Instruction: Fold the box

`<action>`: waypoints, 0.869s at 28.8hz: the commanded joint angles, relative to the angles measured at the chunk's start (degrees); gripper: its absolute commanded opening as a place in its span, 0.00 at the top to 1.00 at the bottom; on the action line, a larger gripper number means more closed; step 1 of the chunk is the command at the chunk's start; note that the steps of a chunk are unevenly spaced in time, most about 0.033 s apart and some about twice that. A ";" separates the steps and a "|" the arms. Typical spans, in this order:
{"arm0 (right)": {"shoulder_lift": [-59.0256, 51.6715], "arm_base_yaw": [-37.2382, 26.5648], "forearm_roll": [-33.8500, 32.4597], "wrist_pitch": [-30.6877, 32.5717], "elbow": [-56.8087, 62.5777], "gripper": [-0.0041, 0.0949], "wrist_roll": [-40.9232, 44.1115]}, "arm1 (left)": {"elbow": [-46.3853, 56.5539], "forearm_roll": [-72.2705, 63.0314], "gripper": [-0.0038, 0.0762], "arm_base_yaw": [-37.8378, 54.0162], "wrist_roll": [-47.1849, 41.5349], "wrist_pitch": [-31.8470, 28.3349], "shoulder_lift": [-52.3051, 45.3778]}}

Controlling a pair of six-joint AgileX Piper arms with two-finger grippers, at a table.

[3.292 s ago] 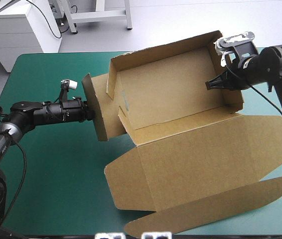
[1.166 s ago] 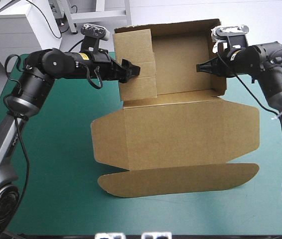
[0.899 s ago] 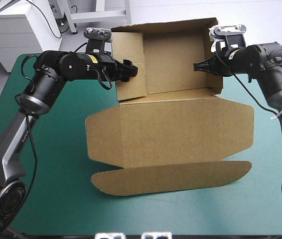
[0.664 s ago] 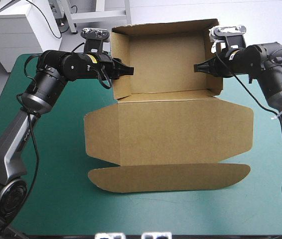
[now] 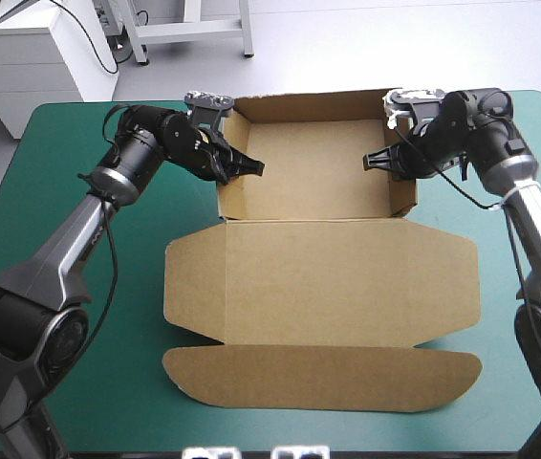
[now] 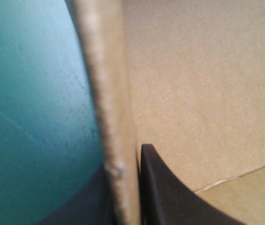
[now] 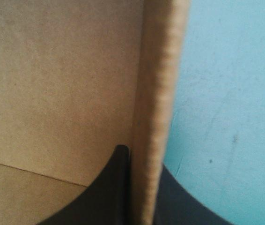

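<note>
The brown box (image 5: 318, 277) is held above the teal-green table as an open tray at the far side, its lid spread flat toward the near edge with a rounded tuck flap (image 5: 323, 378). My left gripper (image 5: 237, 164) is shut on the box's left wall (image 6: 109, 108), one black finger inside the tray, one outside. My right gripper (image 5: 385, 161) is shut on the right wall (image 7: 158, 103) the same way. Both walls stand upright.
Bare teal-green cover (image 5: 98, 316) lies to the left and right of the lid. A white cabinet (image 5: 32, 53) stands beyond the table's far left corner.
The box was tilted up with its left flap loose earlier; the left gripper folded that wall in, and both arms are lowering the tray flat toward the table, nearer the middle.
</note>
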 commanded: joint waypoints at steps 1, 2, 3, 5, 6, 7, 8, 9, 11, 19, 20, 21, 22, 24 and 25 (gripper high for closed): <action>1.57 -0.22 2.53 0.70 -1.66 0.97 -3.68 | -1.67 -2.38 0.96 -0.69 4.85 1.62 0.22; 3.57 -0.22 3.51 1.73 -1.66 0.97 -3.72 | -1.67 -2.38 0.96 -0.69 5.10 4.03 2.08; 4.37 -0.22 4.35 2.32 -1.66 0.97 -4.14 | -1.67 -2.47 0.96 -0.69 5.28 5.09 2.86; 6.23 -0.22 5.95 3.02 -1.66 0.97 -5.02 | -1.67 -2.47 0.96 -0.69 5.53 7.23 4.60; 6.70 -0.22 6.36 3.14 -1.66 0.97 -5.02 | -1.67 -2.59 0.96 -0.69 5.53 7.80 5.37; 7.37 -0.22 6.75 3.14 -1.66 0.97 -5.20 | -1.67 -2.69 0.96 -0.69 5.53 8.38 6.07; 7.76 -0.22 6.93 3.14 -1.66 0.97 -5.19 | -1.67 -2.73 0.96 -0.69 5.53 8.52 6.67; 7.89 -0.22 6.93 3.14 -1.66 0.97 -5.19 | -1.67 -2.84 0.96 -0.69 5.53 8.80 6.94; 8.43 -0.22 6.93 3.14 -1.66 0.97 -5.19 | -1.67 -2.95 0.96 -0.69 5.53 8.80 7.70; 9.05 -0.22 4.79 2.65 -1.66 0.97 -5.19 | -1.79 -3.48 0.96 -0.69 5.29 8.04 8.28; 9.05 -0.22 3.90 2.65 -1.66 0.97 -5.19 | -1.79 -3.70 0.95 -0.69 5.53 8.32 8.28; 9.05 -0.22 3.28 2.65 -1.66 0.96 -5.19 | -1.79 -4.82 0.94 -0.69 6.40 8.55 8.28; 9.05 -0.22 3.07 2.79 -1.66 0.95 -5.47 | -1.79 -6.32 0.92 -0.69 7.84 8.83 8.28; 9.05 -0.22 2.46 3.43 -1.66 0.86 -5.75 | -1.88 -9.01 0.83 -0.59 9.45 8.70 8.28; 9.05 -0.22 2.46 4.09 -1.66 0.80 -5.87 | -1.90 -9.05 0.77 -0.59 9.45 8.48 8.18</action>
